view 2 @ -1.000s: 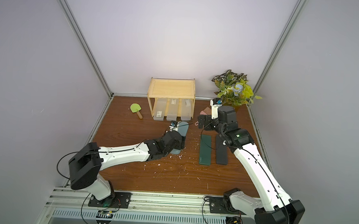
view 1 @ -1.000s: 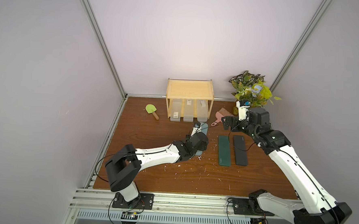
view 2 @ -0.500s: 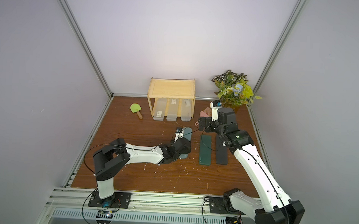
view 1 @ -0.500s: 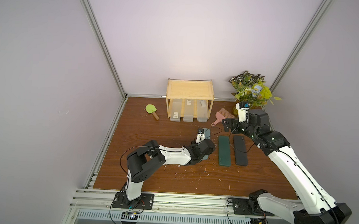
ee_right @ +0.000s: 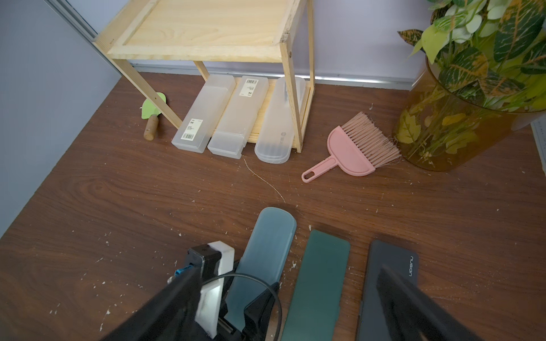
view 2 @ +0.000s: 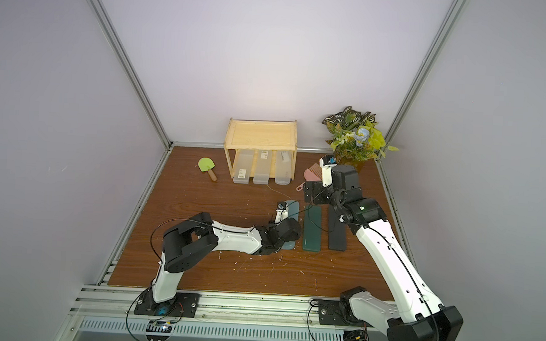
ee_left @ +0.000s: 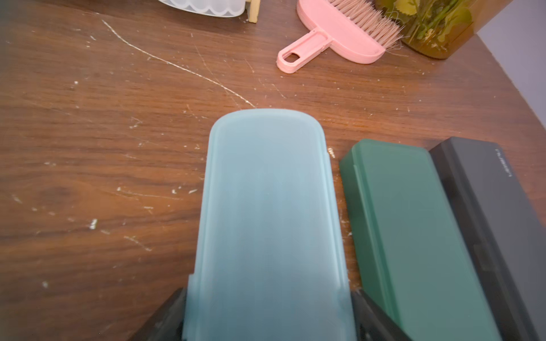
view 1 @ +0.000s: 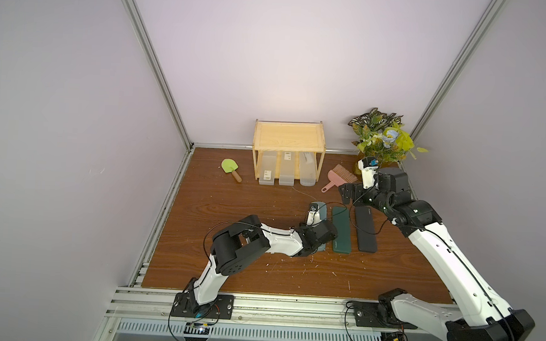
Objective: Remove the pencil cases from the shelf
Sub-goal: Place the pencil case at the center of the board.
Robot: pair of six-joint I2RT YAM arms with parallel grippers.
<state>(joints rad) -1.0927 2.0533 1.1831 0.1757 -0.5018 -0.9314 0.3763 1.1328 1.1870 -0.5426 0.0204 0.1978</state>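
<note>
The pine shelf (view 1: 288, 136) stands at the back wall. Three frosted pencil cases (view 1: 287, 170) (ee_right: 239, 118) lie side by side on its bottom tier, their ends sticking out at the front. A light teal case (view 1: 323, 210) (ee_left: 266, 206) lies on the table beside a dark green case (view 1: 341, 229) and a black case (view 1: 365, 230). My left gripper (view 1: 320, 244) (ee_left: 269, 319) has its jaws against both sides of the teal case's near end. My right gripper (view 1: 352, 194) (ee_right: 295, 310) hangs wide open over the far ends of the green and black cases, holding nothing.
A pink hand brush (view 1: 340, 178) lies to the right of the shelf. A potted plant (view 1: 382, 138) fills the back right corner. Left of the shelf lies a green spatula (view 1: 230, 169). The brown tabletop (view 1: 231, 214) is scratched and flecked with white bits.
My left arm has folded back toward the front, drawing the teal case down until it lies beside the green one. The right arm has hardly moved.
</note>
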